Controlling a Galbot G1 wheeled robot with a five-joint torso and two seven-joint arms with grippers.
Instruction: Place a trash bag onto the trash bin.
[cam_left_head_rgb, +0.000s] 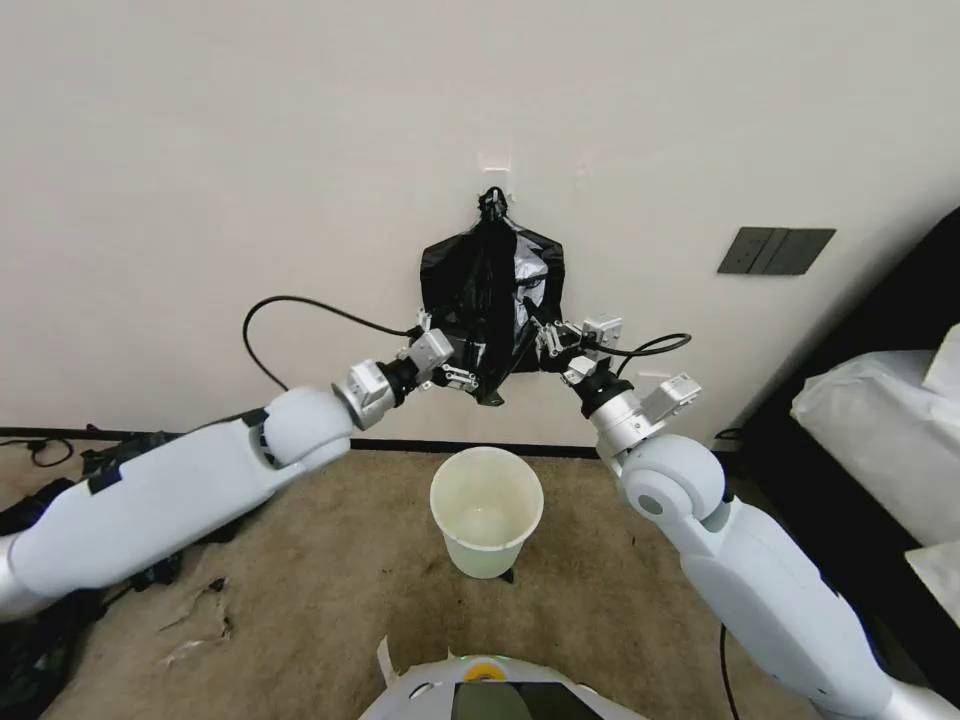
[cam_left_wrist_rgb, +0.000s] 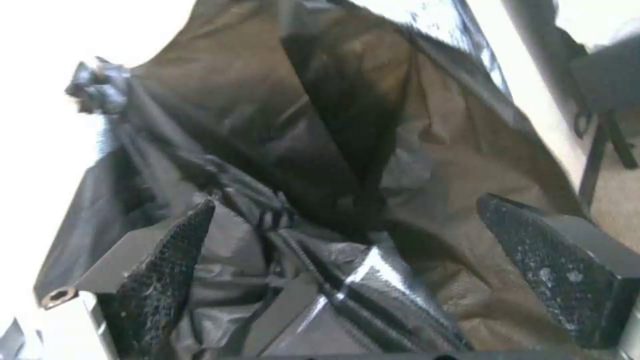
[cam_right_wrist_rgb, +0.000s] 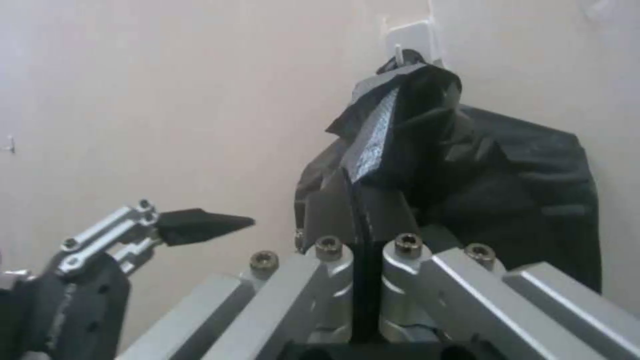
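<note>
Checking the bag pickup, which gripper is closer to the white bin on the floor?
Neither clearly. Left gripper and right gripper are both raised at the hanging black bags, above the trash bin.

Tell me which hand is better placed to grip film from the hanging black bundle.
Left, probably. The left hand is open, with film of the black bundle lying between its fingers. The right hand is shut, fingertips together against the bundle.

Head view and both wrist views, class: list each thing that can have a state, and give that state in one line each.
trash bag: hanging by the wall bundle, pinched by the right gripper.
trash bin: upright on the carpet, unlined.
left gripper: open, fingers straddling black film.
right gripper: shut on the trash bag.
bag bundle: hung from a wall hook.
</note>
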